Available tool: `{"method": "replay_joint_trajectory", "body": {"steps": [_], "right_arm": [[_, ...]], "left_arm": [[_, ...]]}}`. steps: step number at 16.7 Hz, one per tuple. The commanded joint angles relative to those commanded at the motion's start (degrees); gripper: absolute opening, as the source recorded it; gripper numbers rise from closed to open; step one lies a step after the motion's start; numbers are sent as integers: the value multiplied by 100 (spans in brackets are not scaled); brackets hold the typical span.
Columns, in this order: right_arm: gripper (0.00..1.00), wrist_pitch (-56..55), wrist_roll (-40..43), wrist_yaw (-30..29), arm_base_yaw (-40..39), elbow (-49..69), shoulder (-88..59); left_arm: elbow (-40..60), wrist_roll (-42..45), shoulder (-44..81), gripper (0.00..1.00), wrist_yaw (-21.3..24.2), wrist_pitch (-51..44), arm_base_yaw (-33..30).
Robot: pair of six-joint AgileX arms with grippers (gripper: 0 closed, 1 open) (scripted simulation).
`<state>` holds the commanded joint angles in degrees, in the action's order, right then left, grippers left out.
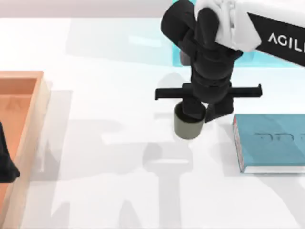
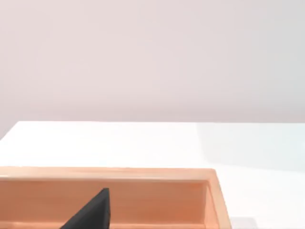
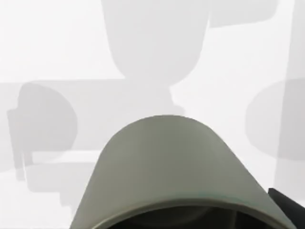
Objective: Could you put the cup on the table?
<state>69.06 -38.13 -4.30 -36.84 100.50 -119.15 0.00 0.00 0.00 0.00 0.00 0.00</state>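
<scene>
Top view: my right gripper (image 1: 199,113) hangs over the middle of the table (image 1: 119,181), its fingers pinched on the rim of the olive-grey cup (image 1: 188,127). The cup sits just left of the teal book (image 1: 271,143) and apart from it, upright, which I judge suits a straight lowering onto bare tabletop. Whether its base touches the surface I cannot tell. My left gripper (image 1: 7,164) is parked at the table's left edge, over the wooden tray (image 1: 40,102); its finger state I cannot tell.

Left wrist view: the wooden tray's rim (image 2: 143,174) and inner wall show nothing lying in the visible part. A dark fingertip (image 2: 93,212) pokes in above it.

Right wrist view: the cup (image 3: 167,162) is close under the camera, its interior dark, and no contents are discernible. White table (image 3: 57,47) with shadows lies beyond.
</scene>
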Motion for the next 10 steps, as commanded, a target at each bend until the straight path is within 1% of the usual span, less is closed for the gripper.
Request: {"method": "replay_joint_trajectory", "body": {"steps": [3, 7, 10], "right_arm": [[0, -411, -14, -7, -43, -370, -113], [0, -428, -15, -7, -46, -386, -120], [23, -428, -15, -7, -46, -386, -120]], "left_arm": [[0, 0, 0, 100, 0, 0, 0], [0, 0, 0, 100, 0, 0, 0], [0, 0, 0, 100, 0, 0, 0]]}}
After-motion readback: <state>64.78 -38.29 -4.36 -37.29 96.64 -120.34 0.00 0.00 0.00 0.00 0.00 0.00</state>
